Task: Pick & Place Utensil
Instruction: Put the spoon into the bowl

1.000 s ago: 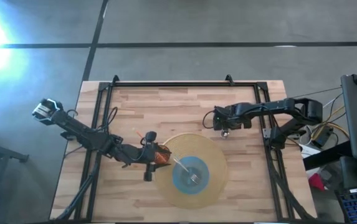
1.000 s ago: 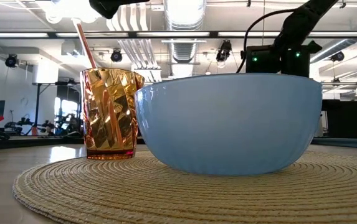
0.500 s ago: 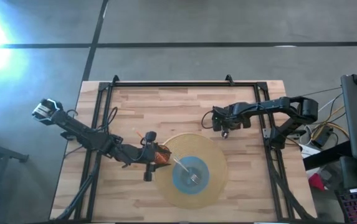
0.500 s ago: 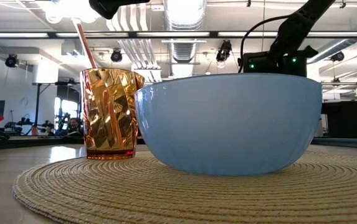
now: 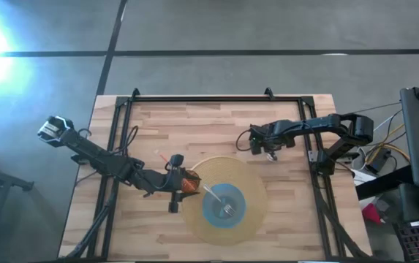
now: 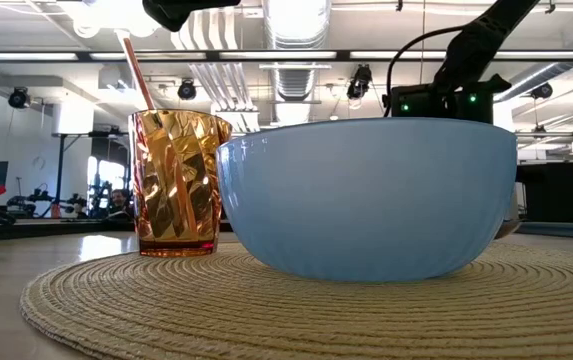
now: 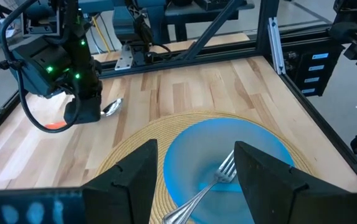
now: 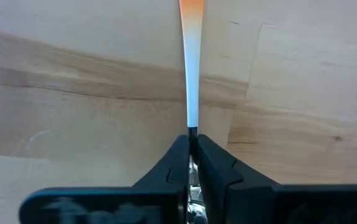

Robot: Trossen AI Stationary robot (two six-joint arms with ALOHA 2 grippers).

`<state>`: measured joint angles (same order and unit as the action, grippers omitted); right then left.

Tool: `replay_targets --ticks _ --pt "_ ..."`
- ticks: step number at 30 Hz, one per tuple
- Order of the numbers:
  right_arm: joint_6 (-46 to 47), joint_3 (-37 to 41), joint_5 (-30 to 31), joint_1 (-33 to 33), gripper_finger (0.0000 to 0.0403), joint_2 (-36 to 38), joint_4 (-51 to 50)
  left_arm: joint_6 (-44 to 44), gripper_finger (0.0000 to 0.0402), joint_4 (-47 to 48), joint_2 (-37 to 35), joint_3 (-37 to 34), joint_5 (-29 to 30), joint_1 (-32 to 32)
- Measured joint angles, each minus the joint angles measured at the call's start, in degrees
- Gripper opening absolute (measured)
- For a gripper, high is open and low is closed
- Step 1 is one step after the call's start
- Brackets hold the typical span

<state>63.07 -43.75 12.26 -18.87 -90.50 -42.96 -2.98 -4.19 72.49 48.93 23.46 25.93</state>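
A metal spoon (image 7: pixel 111 107) lies on the wooden table beyond the round woven placemat (image 5: pixel 247 175). My right gripper (image 5: pixel 269 152) stands over the spoon, shut on its handle. A blue bowl (image 5: pixel 224 206) rests on the placemat with a fork (image 7: pixel 212 183) lying inside it, tines down in the bottom. My left gripper (image 5: pixel 182 184) hovers open above an orange cup (image 6: pixel 174 185) at the placemat's left edge and holds nothing. In the left wrist view the left gripper (image 7: pixel 200 180) has its fingers on either side of the bowl, well clear of it. My right gripper pinches the spoon's thin handle (image 8: pixel 192 121) between its two fingers (image 8: pixel 177 163), which point down from above and lie across it. The free end of the handle runs on over the wood; the spoon's bowl (image 7: pixel 111 107) sticks out on the other side, low over the table.
The orange cup (image 5: pixel 189 184) holds a straw (image 6: pixel 138 70) and stands on the placemat (image 6: pixel 116 300) close to the bowl (image 6: pixel 366 200). A black metal frame (image 5: pixel 216 98) runs round the table's far and side edges. Bare wood lies between the right gripper and the placemat.
My right gripper has sunk a little toward the table over the spoon, and its fingers now stand shut on the handle. The left arm, bowl, fork and cup have kept still.
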Motion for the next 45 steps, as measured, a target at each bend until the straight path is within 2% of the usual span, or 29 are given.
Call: replay_targets --ticks 8,15,20,30,36,45 --pt "-2.6 0.2 0.9 0.9 0.0014 1.1 -0.4 0.0 0.0204 0.1 0.0 0.0 0.0 0.0" --pt "-3.0 0.2 1.2 5.3 0.0013 6.2 -0.2 0.0 0.0204 0.2 0.0 0.0 0.0 0.0" --pt "-1.2 0.2 2.1 11.1 0.0013 11.9 -0.1 0.0 0.0204 0.2 0.0 0.0 0.0 0.0" --pt "6.4 0.1 13.9 27.7 0.0013 20.8 1.2 0.0 0.0204 0.2 0.0 0.0 0.0 0.0" --pt "5.8 0.1 21.2 36.2 0.0013 21.0 9.5 -0.1 0.0204 0.1 0.0 0.0 0.3 0.0" --pt "-4.4 0.0 28.8 43.0 0.0013 20.7 28.7 -0.4 0.0204 -0.2 0.0 0.0 2.2 0.0"
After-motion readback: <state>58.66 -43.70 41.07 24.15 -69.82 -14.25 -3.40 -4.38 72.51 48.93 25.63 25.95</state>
